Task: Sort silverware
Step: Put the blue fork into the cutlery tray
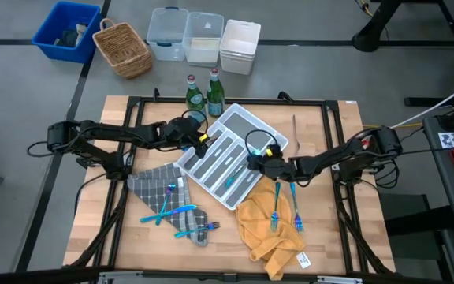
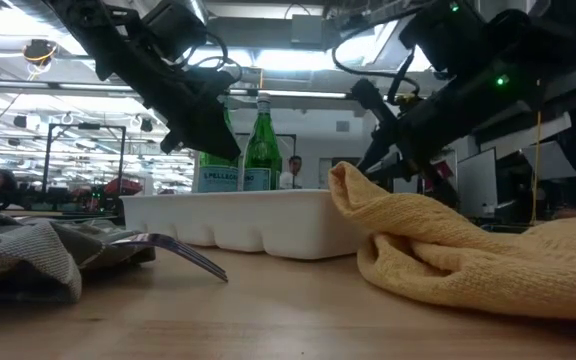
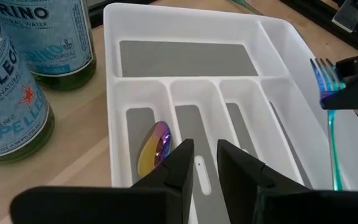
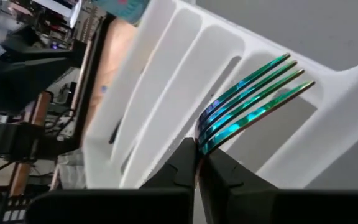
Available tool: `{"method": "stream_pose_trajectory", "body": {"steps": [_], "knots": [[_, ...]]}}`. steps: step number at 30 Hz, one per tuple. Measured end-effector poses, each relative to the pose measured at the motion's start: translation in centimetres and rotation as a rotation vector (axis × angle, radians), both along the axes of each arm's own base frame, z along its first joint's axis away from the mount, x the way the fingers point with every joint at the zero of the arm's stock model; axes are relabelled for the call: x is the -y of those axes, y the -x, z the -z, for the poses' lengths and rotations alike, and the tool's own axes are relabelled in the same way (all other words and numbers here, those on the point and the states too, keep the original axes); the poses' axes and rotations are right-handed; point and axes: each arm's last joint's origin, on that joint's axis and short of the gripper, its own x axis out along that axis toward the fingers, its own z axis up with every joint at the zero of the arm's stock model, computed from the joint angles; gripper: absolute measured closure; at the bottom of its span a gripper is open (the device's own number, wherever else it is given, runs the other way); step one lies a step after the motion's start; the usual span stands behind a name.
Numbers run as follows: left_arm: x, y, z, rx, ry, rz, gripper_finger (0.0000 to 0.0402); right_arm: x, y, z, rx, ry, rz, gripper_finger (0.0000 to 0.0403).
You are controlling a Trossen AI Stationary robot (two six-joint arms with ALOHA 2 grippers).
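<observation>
A white divided tray (image 1: 252,126) lies slantwise at the table's middle. My left gripper (image 3: 201,163) hovers open and empty over the tray's left compartments (image 1: 203,143). An iridescent spoon (image 3: 154,148) lies in the leftmost slot. My right gripper (image 4: 197,155) is shut on a blue-teal fork (image 4: 253,93) over the tray's right side (image 1: 255,162). Several blue and teal utensils (image 1: 176,213) lie on a grey cloth (image 1: 150,185), and more forks (image 1: 284,213) lie on a yellow cloth (image 1: 270,233). My right gripper pinches the fork between its two fingers at the neck just behind the tines (image 4: 205,142). The tines (image 3: 324,71) stick out past the fingertips over the tray. The fork is lifted, and its teal handle (image 3: 333,146) slants down toward a right-hand slot.
Two green glass bottles (image 1: 203,95) stand at the tray's far left corner, close to my left arm. A thin dark stick (image 1: 295,130) lies right of the tray. Beyond the table's far edge are a wicker basket (image 1: 121,47), a blue bin (image 1: 65,30) and clear tubs (image 1: 203,38).
</observation>
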Motion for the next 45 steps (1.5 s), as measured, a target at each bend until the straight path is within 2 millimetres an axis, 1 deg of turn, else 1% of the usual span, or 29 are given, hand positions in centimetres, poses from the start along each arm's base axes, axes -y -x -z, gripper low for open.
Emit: {"method": "stream_pose_trajectory", "body": {"steps": [6, 9, 17, 22, 28, 32, 36, 41, 45], "knots": [[0.1, 0.0, 0.0, 0.001, 0.002, 0.004, 0.0341, 0.0, -0.1, 0.5, -0.019, 0.003, 0.0, 0.0389], [0.4, -0.1, 0.0, 0.001, 0.001, 0.014, 0.0341, 0.0, -0.1, 0.5, -0.021, 0.006, -0.003, 0.038], [1.9, -0.4, -0.1, -0.001, 0.0, 0.078, 0.0341, -0.1, -0.1, 0.5, -0.024, -0.006, -0.024, 0.0315], [3.1, -0.1, -0.9, 0.027, 0.014, 0.147, 0.0341, -0.1, -0.1, 0.6, -0.033, -0.016, -0.042, 0.0292], [4.3, 1.3, -2.4, 0.031, 0.016, 0.186, 0.0341, -0.4, 0.0, 0.9, -0.073, -0.086, -0.137, 0.0295], [4.9, 2.2, -3.3, 0.049, 0.03, 0.195, 0.0341, -0.6, -0.1, 0.7, -0.032, -0.176, -0.159, 0.0301], [5.4, 2.8, -4.0, 0.08, 0.05, 0.197, 0.0341, 0.1, -0.5, 0.4, 0.035, -0.307, -0.175, 0.0304], [6.2, 3.3, -4.5, 0.093, 0.057, 0.232, 0.0341, 1.0, -0.6, 0.4, 0.04, -0.36, -0.206, 0.0304], [7.4, 3.9, -4.3, 0.054, 0.126, 0.28, 0.0341, 1.2, -0.7, 0.3, 0.043, -0.399, -0.285, 0.0304]]}}
